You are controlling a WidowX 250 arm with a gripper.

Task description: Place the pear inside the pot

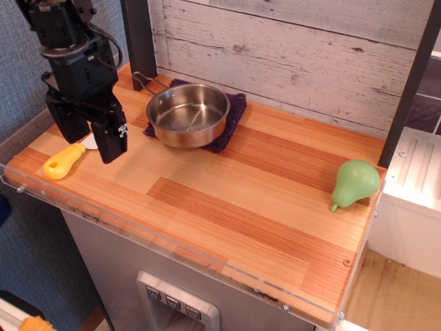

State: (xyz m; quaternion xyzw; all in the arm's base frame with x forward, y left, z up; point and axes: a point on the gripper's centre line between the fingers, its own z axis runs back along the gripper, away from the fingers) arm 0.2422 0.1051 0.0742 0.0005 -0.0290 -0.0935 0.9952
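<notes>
The pear (pixel 355 182) lies well to the right of the pot (pixel 187 114), near the tabletop's right edge. We see the gripper (pixel 91 138) left of the pot, fingers spread apart and holding nothing, above a yellow-handled knife (pixel 63 161).

My arm comes down from the top left corner of the view, black and bulky, with cables running along its side. My wrist points straight down. Below it my gripper (pixel 93 138) hangs with two long black fingers (pixel 111 141), one nearer to the camera and one behind it. The fingers stand apart from each other, with a clear gap between them, and they hold nothing. The tips are a little way above the surface under me, clear of it.
</notes>
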